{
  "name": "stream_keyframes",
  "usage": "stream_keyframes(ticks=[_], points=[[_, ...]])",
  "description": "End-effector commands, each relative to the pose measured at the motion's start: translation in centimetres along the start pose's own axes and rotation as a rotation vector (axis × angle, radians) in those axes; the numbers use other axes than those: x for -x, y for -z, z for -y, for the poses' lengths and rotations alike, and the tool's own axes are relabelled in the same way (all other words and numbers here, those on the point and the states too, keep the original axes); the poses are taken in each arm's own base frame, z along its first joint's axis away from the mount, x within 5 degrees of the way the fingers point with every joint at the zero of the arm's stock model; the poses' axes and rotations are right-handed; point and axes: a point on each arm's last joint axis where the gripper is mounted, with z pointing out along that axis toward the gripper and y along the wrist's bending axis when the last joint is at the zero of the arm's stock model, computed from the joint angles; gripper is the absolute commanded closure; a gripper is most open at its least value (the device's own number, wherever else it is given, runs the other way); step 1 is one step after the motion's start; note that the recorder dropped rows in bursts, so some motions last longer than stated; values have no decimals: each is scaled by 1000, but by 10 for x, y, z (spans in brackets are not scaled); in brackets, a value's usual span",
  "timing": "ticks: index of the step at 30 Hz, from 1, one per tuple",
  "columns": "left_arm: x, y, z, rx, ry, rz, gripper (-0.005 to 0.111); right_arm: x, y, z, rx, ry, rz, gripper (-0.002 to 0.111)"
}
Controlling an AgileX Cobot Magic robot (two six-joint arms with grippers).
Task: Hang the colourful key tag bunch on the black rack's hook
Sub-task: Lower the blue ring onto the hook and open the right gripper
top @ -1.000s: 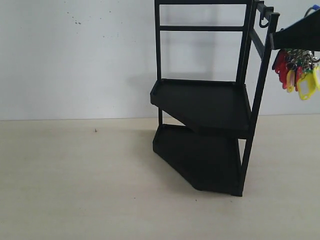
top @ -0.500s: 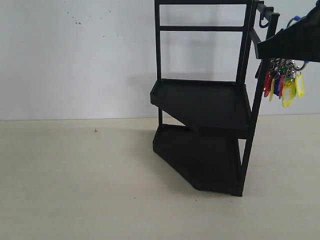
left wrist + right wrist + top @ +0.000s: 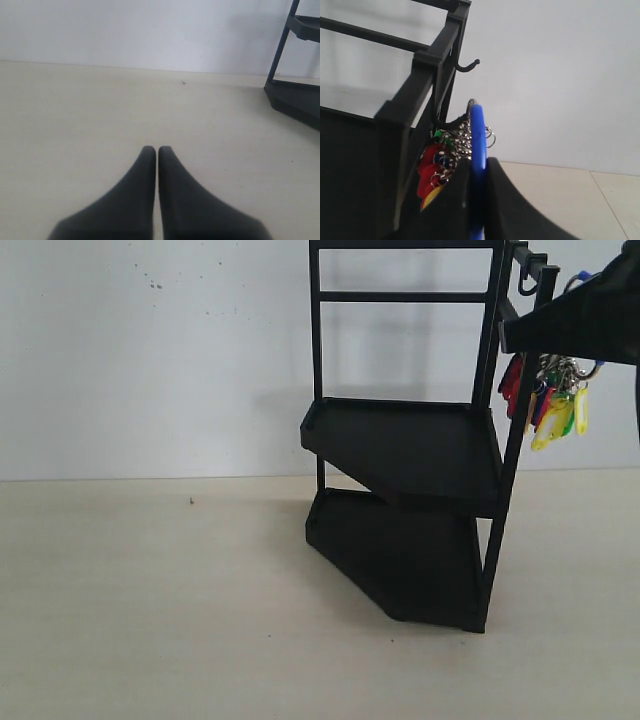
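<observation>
The colourful key tag bunch (image 3: 548,403) dangles under my right gripper (image 3: 506,337), right beside the black rack's (image 3: 400,445) front upright. In the right wrist view my right gripper (image 3: 479,162) is shut on the bunch's blue loop (image 3: 478,135), with red, green and yellow tags (image 3: 431,167) and silver rings hanging against the rack's side frame (image 3: 427,60). The hook (image 3: 468,65), a short prong with an upturned tip, sticks out of the frame above and beyond the loop. A curled black hook (image 3: 444,121) lies beside the loop's top; I cannot tell whether they touch. My left gripper (image 3: 156,149) is shut and empty.
The pale tabletop (image 3: 150,600) stretches left of the rack, with a white wall (image 3: 150,350) behind it. In the left wrist view the rack's lower tray (image 3: 295,97) shows off to one side. A small dark speck (image 3: 191,502) lies on the table.
My right gripper has carried the bunch leftward, from off the rack's right side to its front upright. The tags have swung left with it. Nothing else in the exterior view has changed.
</observation>
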Motion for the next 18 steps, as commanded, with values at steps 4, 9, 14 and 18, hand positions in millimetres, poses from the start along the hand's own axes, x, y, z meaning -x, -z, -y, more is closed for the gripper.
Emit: stream_keyframes(ticks=[4,9,14,18], points=[[0,0,0,1,-8,7,102,2,1,1,7,-1,15,108],[0,0,0,1,-8,7,102,2,1,2,-1,2,15,108],[0,0,0,1,-8,7,102,3,1,-1,27,6,23,73],[0,0,0,1,-8,7,102,2,1,3,-12,9,15,68]])
